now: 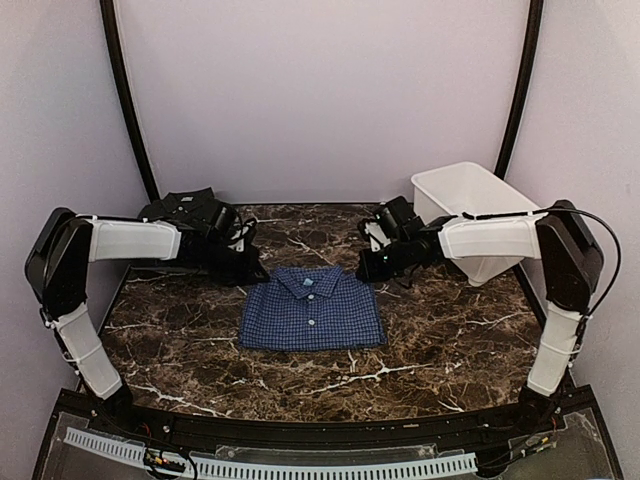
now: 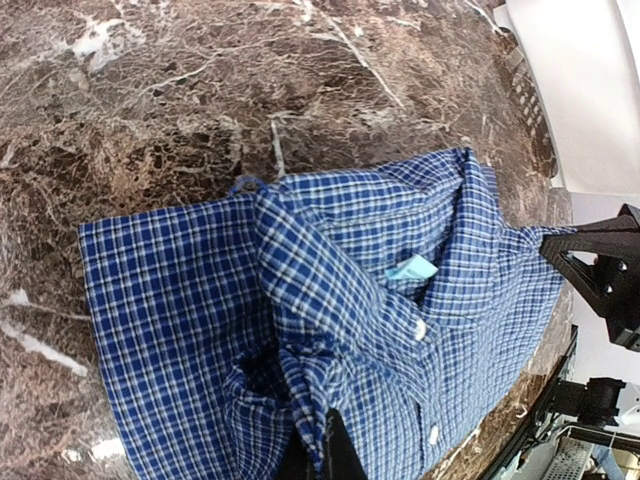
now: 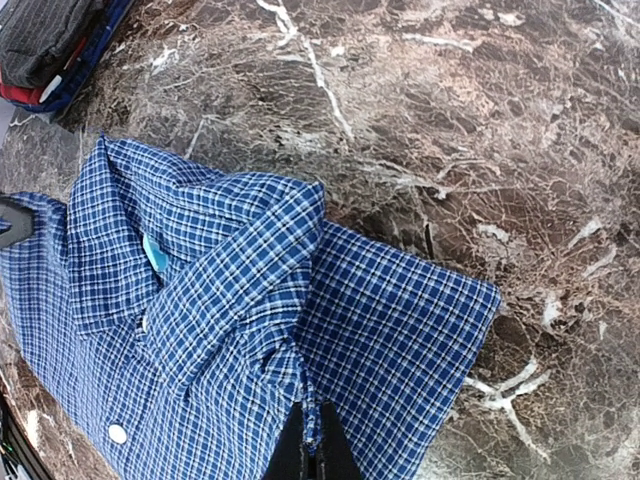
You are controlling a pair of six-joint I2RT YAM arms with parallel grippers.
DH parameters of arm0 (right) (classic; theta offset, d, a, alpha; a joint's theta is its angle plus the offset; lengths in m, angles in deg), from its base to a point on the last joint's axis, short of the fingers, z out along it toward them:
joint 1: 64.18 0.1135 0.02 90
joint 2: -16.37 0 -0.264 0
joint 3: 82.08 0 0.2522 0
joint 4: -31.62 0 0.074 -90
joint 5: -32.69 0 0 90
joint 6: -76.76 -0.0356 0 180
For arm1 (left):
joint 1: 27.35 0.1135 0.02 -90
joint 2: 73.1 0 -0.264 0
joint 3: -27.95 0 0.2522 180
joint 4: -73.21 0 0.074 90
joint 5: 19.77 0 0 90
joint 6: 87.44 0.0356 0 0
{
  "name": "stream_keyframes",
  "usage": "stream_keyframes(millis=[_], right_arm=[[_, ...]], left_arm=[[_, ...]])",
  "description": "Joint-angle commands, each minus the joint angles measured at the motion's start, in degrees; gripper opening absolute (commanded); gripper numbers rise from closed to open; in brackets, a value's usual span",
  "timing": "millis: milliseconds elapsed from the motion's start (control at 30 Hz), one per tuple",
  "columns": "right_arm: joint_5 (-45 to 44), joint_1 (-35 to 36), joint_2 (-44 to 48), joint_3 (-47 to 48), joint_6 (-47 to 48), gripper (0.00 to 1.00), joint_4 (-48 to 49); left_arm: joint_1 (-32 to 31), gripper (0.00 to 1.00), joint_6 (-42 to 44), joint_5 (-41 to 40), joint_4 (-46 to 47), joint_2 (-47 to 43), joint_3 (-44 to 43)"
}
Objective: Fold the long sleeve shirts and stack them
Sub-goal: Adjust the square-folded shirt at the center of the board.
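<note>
Basket point(image 1: 482, 196) at far right, blue shirt point(image 1: 312, 310) outside it on table point(image 1: 440, 352)

The top external camera sits high at the near edge, looking down and forward over the whole brown marble-patterned table point(image 1: 430, 350) to the pale back wall point(image 1: 320, 100). The two wrist cameras hang close above the tabletop, the left one facing rightward and the right one leftward. All three views share the folded blue shirt with fine white check point(image 1: 312, 310), which the wrist views see from opposite sides.
</note>
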Motion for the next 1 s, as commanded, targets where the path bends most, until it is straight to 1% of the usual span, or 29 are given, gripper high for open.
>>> stream_keyframes(millis=[0, 100, 167, 233, 267, 333, 367, 400, 433, 467, 500, 567, 667, 733, 800, 833, 867, 967], right_arm=[[-1.1, -1.5, -3.0, -0.8, -0.4, 0.00, 3.0], [-0.4, -2.8, -6.1, 0.3, -0.4, 0.01, 3.2], [-0.1, -3.4, -7.5, 1.3, -0.3, 0.05, 2.8], [-0.4, -3.5, -7.9, 2.4, 0.0, 0.09, 2.0], [-1.0, -3.6, -7.8, 3.0, 0.2, 0.13, 1.4], [-2.8, -3.6, -7.4, 3.8, 0.5, 0.24, -0.3], [-3.8, -3.7, -6.8, 4.1, 0.7, 0.30, -1.2], [-4.8, -3.7, -6.1, 4.4, 0.8, 0.36, -2.1], [-5.8, -3.7, -5.1, 4.6, 0.9, 0.41, -3.1], [-6.7, -3.6, -4.1, 4.6, 0.9, 0.43, -4.0], [-7.3, -3.5, -2.9, 4.7, 0.9, 0.44, -4.6], [-9.2, -2.7, -0.6, 4.7, 0.6, 0.44, -5.7], [-8.8, -0.2, 1.3, 4.8, 0.3, 0.42, -5.8], [-7.8, 1.4, 1.1, 5.2, 0.1, 0.40, -5.7], [-5.9, 2.4, 0.3, 5.5, -0.4, 0.39, -4.9], [-4.9, 2.6, -0.3, 5.7, -0.8, 0.39, -4.4], [-3.6, 2.7, -1.0, 5.8, -1.1, 0.38, -3.6], [-1.2, 2.6, -3.2, 6.0, -1.9, 0.37, -1.4]], left_arm=[[0.6, 0.00, -0.3, -4.0, -0.4, 4.4, -1.7], [0.9, 0.00, -0.8, -6.8, -1.1, 6.7, -2.5], [1.4, 0.04, -0.9, -8.6, -1.8, 8.0, -3.2], [1.6, 0.14, -1.0, -10.7, -2.6, 8.3, -4.1], [1.7, 0.16, -0.9, -11.6, -3.7, 8.1, -4.5], [1.9, 0.23, -0.9, -14.8, -5.8, 7.2, -5.5], [2.0, 0.29, -0.8, -16.9, -7.3, 6.5, -6.2], [2.1, 0.33, -0.7, -17.8, -7.9, 6.0, -6.5], [2.1, 0.40, -0.7, -19.6, -9.2, 4.8, -7.0], [2.1, 0.42, -0.6, -20.2, -9.6, 4.1, -7.2], [2.1, 0.44, -0.5, -21.6, -10.7, 2.7, -7.5], [2.1, 0.45, -0.4, -22.9, -12.0, 0.2, -8.0], [1.7, 0.44, -0.8, -22.7, -12.1, -3.1, -7.7], [0.3, 0.39, -0.8, -21.3, -11.2, -5.0, -7.3], [-1.1, 0.34, -0.9, -18.3, -10.2, -5.7, -7.0], [-1.9, 0.32, -1.2, -17.6, -9.8, -5.3, -6.9], [-2.2, 0.26, -1.4, -16.2, -9.7, -4.9, -6.8], [-2.6, 0.19, -1.8, -13.1, -7.7, -2.5, -5.5]])
